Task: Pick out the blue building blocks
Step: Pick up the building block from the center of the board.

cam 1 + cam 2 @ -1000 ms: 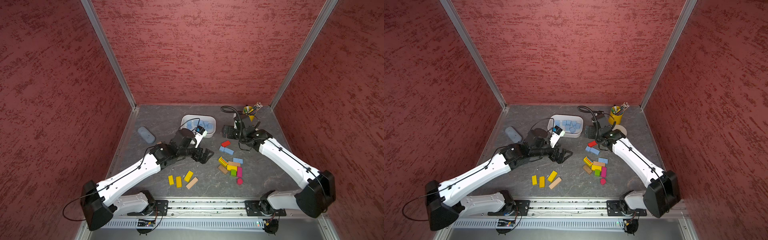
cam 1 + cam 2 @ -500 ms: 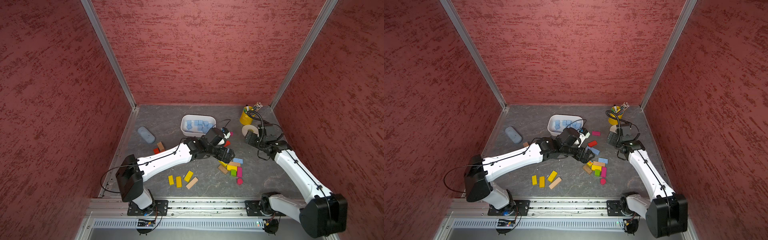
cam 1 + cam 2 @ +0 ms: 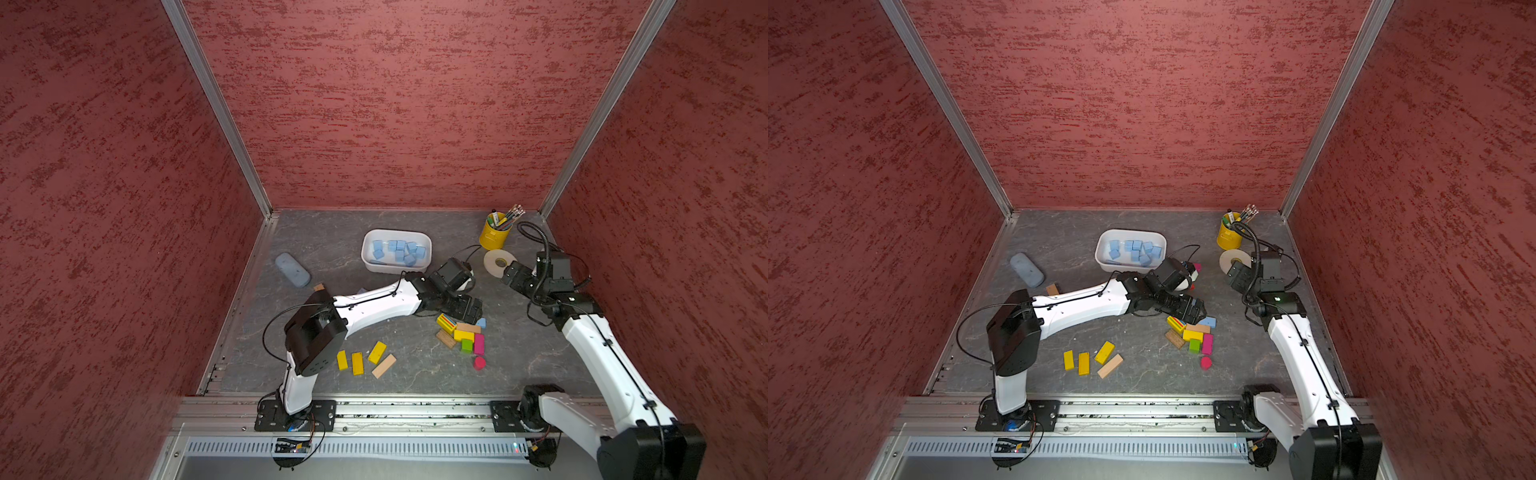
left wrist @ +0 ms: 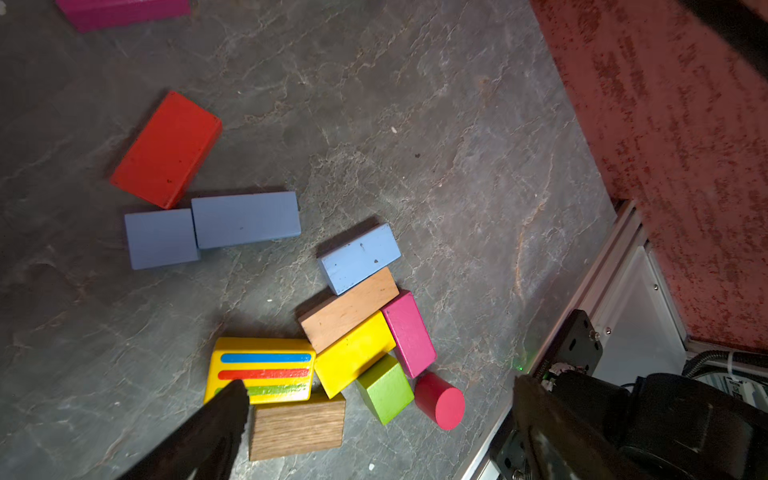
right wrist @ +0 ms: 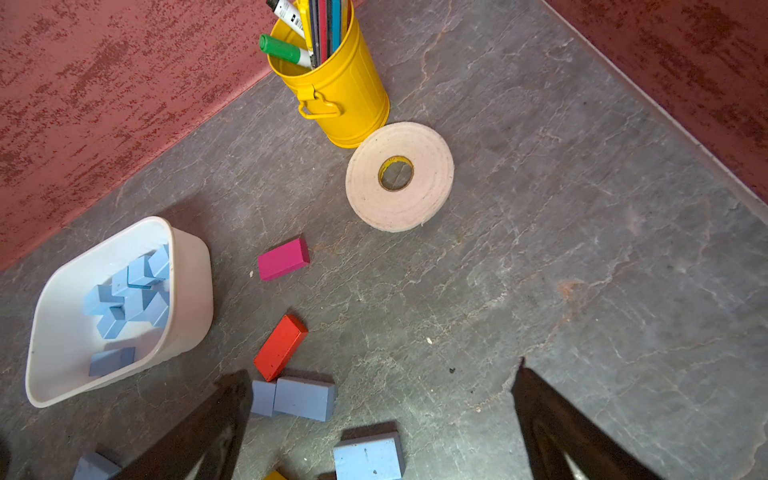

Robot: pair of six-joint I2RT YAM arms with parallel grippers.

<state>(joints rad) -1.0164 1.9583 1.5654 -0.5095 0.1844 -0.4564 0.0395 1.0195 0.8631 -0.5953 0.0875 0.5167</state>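
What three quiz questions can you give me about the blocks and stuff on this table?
1. True or false: the white tub holds only blue blocks.
2. What stands right beside the tape roll? A yellow pencil cup; B green cube; C wooden brick.
3. How many loose blue blocks does the left wrist view show?
Key: 1 true; 2 A; 3 three.
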